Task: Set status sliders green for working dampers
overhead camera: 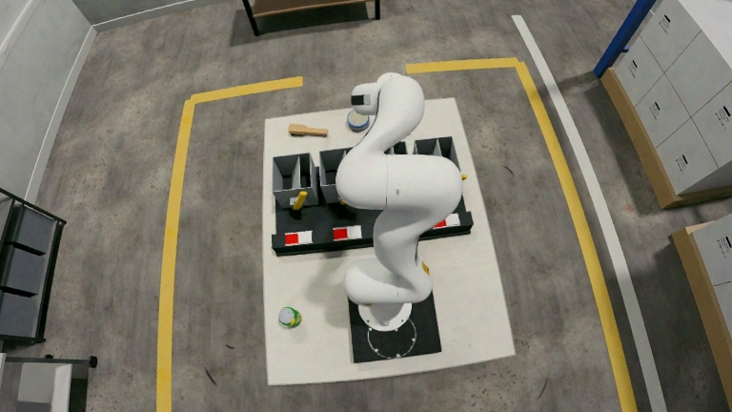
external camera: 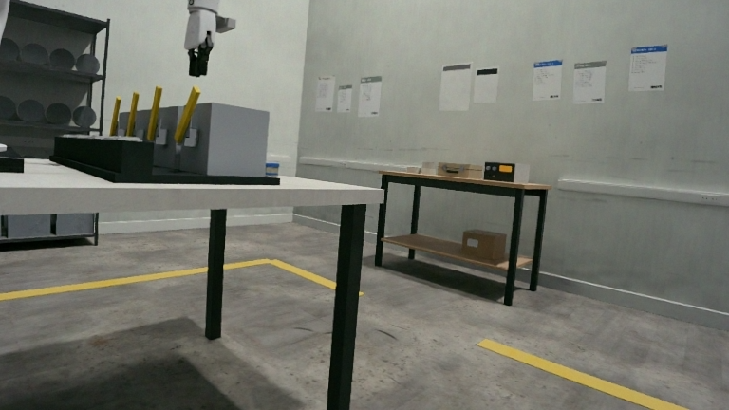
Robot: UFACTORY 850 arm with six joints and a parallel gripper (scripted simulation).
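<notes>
Four grey damper boxes stand in a row on a black base (overhead camera: 323, 219) (external camera: 102, 154). The left one (overhead camera: 294, 173), the second (overhead camera: 330, 165) and the right one (overhead camera: 437, 148) show from above; my arm covers most of the third. In the side view the nearest box (external camera: 225, 137) partly hides the rest. Each has a yellow lever; four levers (external camera: 187, 107) (external camera: 155, 106) (external camera: 132, 113) (external camera: 115, 115) lean up. The left slider (overhead camera: 298, 237), second slider (overhead camera: 347, 233) and right slider (overhead camera: 446, 220) show red and white; the third is hidden. My gripper (external camera: 197, 72) hangs high above the boxes' rear side, nearly shut and empty.
A wooden handle piece (overhead camera: 307, 130) and a blue-rimmed bowl (overhead camera: 357, 121) (external camera: 272, 168) lie behind the dampers. A green can (overhead camera: 290, 317) stands near the table's front left. My arm base (overhead camera: 385, 326) sits in front of the black base.
</notes>
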